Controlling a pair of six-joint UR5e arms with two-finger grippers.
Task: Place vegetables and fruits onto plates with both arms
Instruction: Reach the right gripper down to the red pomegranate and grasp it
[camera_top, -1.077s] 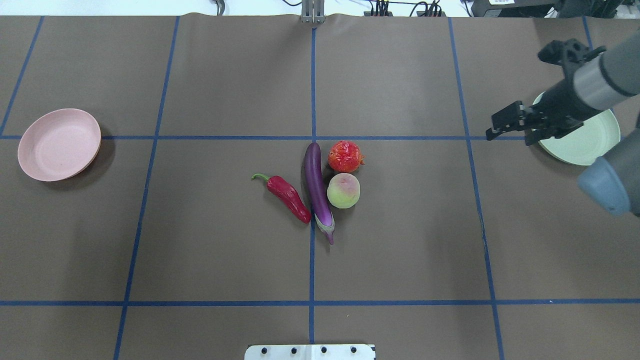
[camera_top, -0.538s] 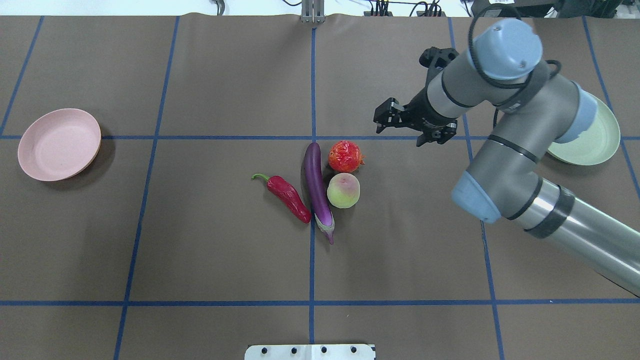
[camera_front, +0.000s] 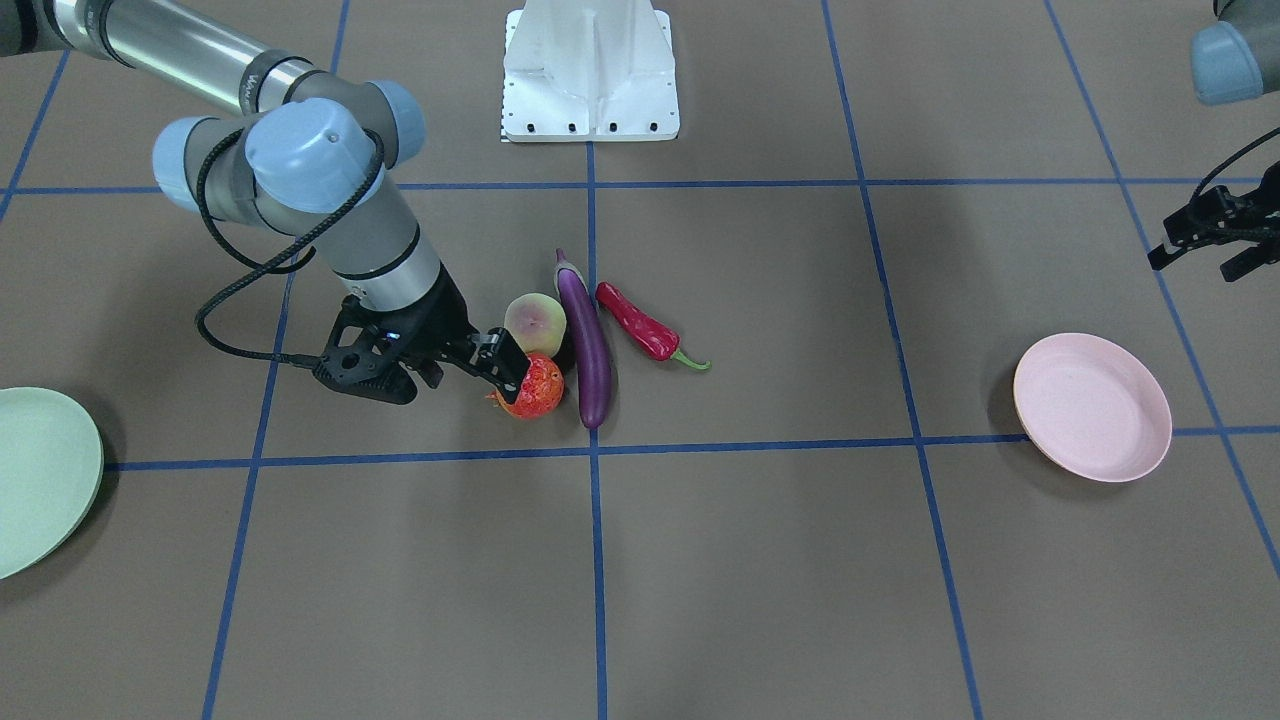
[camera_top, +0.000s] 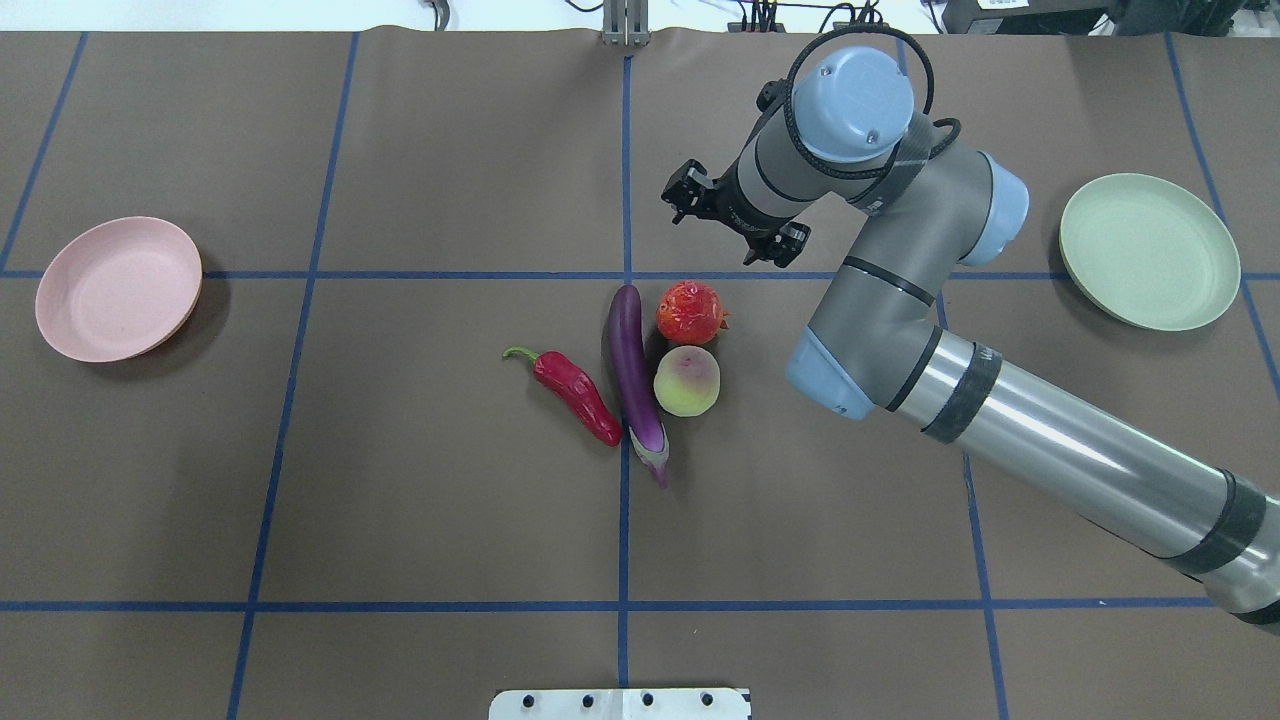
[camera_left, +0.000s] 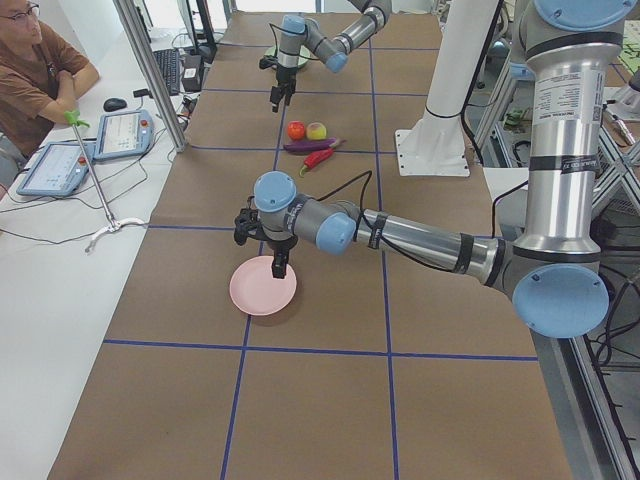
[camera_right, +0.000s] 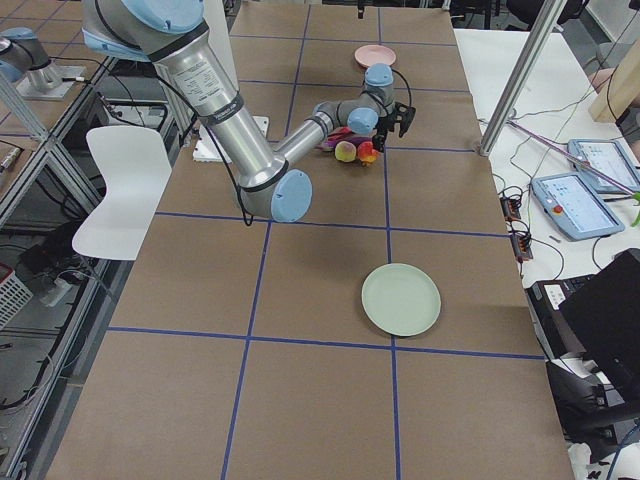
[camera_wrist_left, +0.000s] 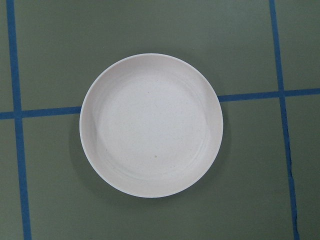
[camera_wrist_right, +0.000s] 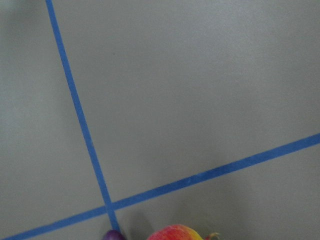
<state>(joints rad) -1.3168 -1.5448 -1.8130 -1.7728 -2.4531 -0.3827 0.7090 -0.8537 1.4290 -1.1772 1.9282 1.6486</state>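
The purple eggplant (camera_top: 634, 375), red chili (camera_top: 578, 398), peach (camera_top: 687, 381) and red-orange pomegranate (camera_top: 690, 312) lie together at the table's middle. My right gripper (camera_top: 735, 222) is open, empty and points down just beyond the pomegranate; in the front-facing view the right gripper (camera_front: 505, 362) is close beside the fruit (camera_front: 540, 390). The pomegranate's top shows at the bottom edge of the right wrist view (camera_wrist_right: 175, 233). The green plate (camera_top: 1150, 250) lies far right, the pink plate (camera_top: 118, 290) far left. My left gripper (camera_front: 1195, 262) is open and hovers above the pink plate (camera_wrist_left: 150, 125).
The white base block (camera_top: 620, 703) stands at the near table edge. Blue tape lines cross the brown table cover. A seated operator (camera_left: 40, 60) and tablets are beside the table's far edge. My right arm's long forearm (camera_top: 1080, 480) stretches over the right half.
My right arm has swept left from over the green plate to just beyond the pomegranate, baring the green plate. The fruits, vegetables and plates have not moved.
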